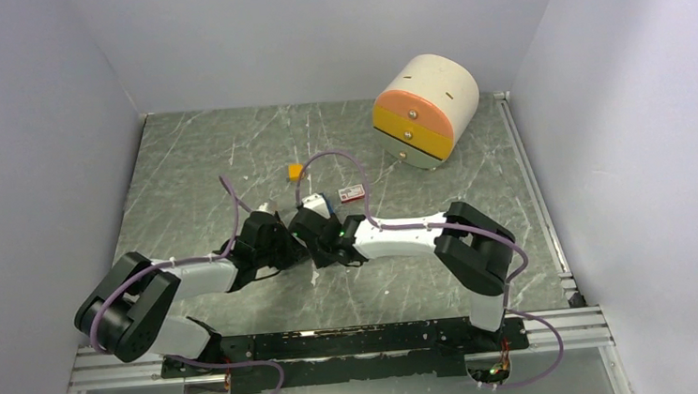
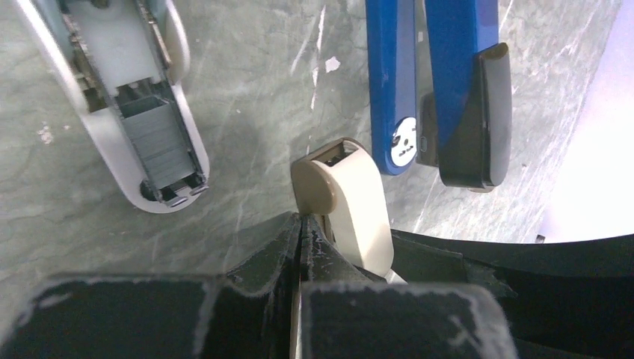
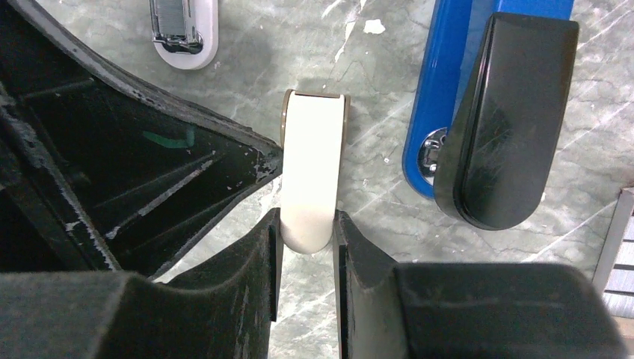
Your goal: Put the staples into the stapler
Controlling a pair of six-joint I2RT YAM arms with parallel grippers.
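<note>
The white stapler (image 2: 161, 187) lies open at the upper left of the left wrist view. The grey ribbed staples (image 2: 155, 138) sit in its channel. Its nose also shows in the right wrist view (image 3: 185, 37). A cream rounded stapler piece (image 3: 314, 172) stands between both grippers. My right gripper (image 3: 306, 224) is shut on its near end. My left gripper (image 2: 301, 228) has its jaws pressed together with nothing seen between them, and the cream piece (image 2: 348, 202) lies against the outside of its right finger. From above, both grippers (image 1: 283, 240) (image 1: 318, 239) meet at the table's middle.
A blue stapler with a black end (image 2: 448, 90) lies to the right, also in the right wrist view (image 3: 493, 112). A small red-and-white box (image 1: 352, 193) and an orange-yellow block (image 1: 295, 171) lie behind. A round drawer unit (image 1: 425, 111) stands at the back right.
</note>
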